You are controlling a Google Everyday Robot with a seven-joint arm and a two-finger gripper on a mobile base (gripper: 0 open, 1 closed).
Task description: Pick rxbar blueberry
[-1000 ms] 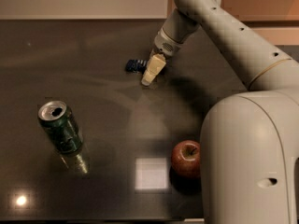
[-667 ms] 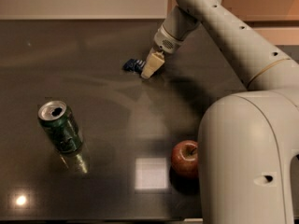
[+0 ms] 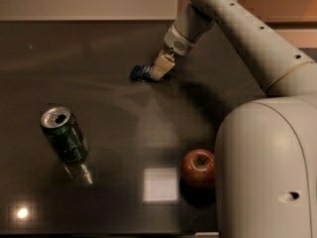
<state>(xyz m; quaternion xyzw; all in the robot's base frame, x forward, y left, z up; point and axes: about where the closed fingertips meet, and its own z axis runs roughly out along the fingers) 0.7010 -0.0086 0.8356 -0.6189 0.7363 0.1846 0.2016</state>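
Observation:
The rxbar blueberry point(image 3: 140, 73), a small dark-blue wrapper with pale markings, lies flat on the dark table point(image 3: 109, 48) toward the back middle. My gripper point(image 3: 159, 72) reaches down from the upper right and sits at the bar's right end, touching or covering that end. The bar's left part sticks out to the left of the gripper. The arm point(image 3: 237, 24) runs up and right from the gripper to the large pale body point(image 3: 267, 167) at the right.
A green can point(image 3: 63, 134) stands tilted at the front left. A red apple point(image 3: 199, 168) sits at the front right, next to the robot's body. The table's back edge meets a pale wall point(image 3: 89, 1).
The gripper has moved slightly back and onto the bar's right end. The bar has shifted a little to the left. The can and apple have not moved.

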